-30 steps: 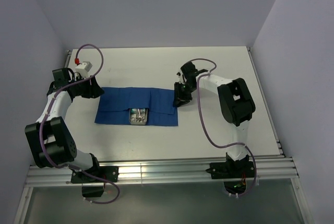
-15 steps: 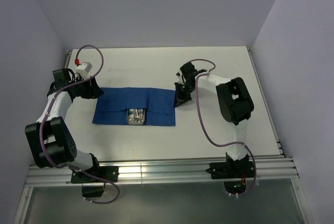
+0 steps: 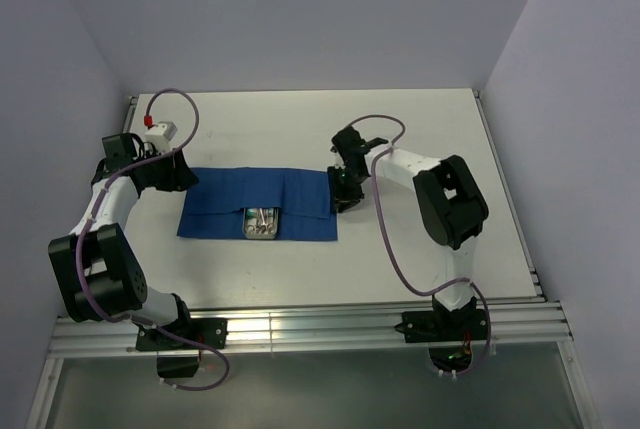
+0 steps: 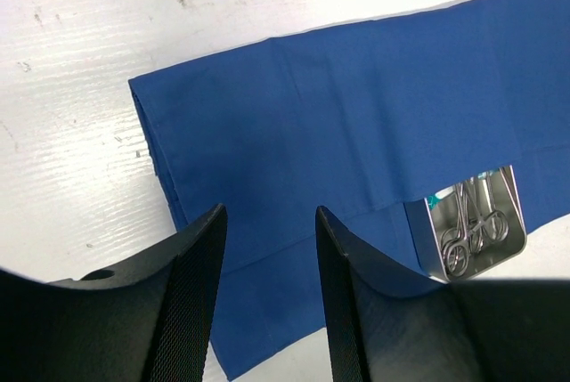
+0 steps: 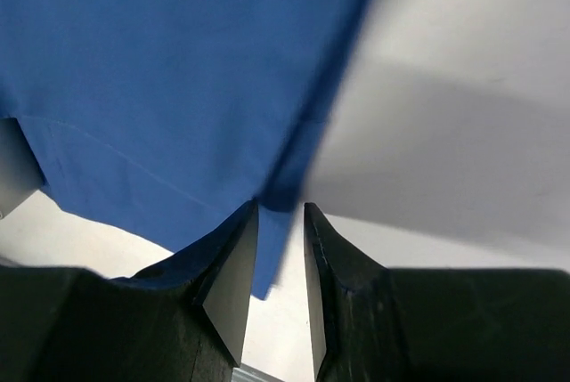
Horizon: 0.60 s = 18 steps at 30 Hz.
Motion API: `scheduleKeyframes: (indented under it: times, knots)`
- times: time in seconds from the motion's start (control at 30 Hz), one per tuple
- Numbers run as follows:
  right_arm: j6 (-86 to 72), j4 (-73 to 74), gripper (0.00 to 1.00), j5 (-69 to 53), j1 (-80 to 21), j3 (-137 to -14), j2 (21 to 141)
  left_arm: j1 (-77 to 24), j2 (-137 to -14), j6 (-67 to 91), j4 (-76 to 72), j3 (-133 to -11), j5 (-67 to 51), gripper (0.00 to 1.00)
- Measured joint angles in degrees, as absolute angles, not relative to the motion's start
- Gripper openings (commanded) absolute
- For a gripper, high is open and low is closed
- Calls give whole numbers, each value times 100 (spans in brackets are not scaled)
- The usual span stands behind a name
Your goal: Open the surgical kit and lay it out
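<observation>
The royal-blue cloth wrap (image 3: 220, 199) lies spread flat on the white table. The steel tray (image 3: 264, 224) sits at its near middle, half under a cloth fold. In the left wrist view the tray's rim (image 4: 514, 222) shows, with ring-handled clamps (image 4: 470, 226) and a bit of the white-green packet (image 4: 438, 196) inside. My left gripper (image 3: 178, 171) is open and empty just above the cloth's (image 4: 356, 115) far left part (image 4: 269, 215). My right gripper (image 3: 343, 194) is at the cloth's right edge. Its jaws (image 5: 280, 208) stand narrowly apart with the raised cloth (image 5: 160, 70) edge between them.
A small white box with a red plug is part of the left arm, at its wrist. Purple cables loop over both arms. Walls close the table at back and sides; a metal rail (image 3: 300, 324) runs along the near edge.
The right gripper has moved slightly left at the cloth's right edge, and the cloth with the tray has shifted a little to the left. The left gripper has hardly moved.
</observation>
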State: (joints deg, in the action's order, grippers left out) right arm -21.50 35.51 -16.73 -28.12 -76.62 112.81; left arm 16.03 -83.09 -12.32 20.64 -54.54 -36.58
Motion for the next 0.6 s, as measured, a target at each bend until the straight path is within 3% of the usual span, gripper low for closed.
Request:
scheduleKeyframes:
  times: [0.23,0.6]
  knots:
    - [-2359,3837,34,-663,-3634,-7944,11281,1603,-8246,-1229,2084,-5454,-3564,49]
    - [-2602,4062,34,187,-3686,-8079,11454,1603,-8128,-1229,2080,-5450,-3463,49]
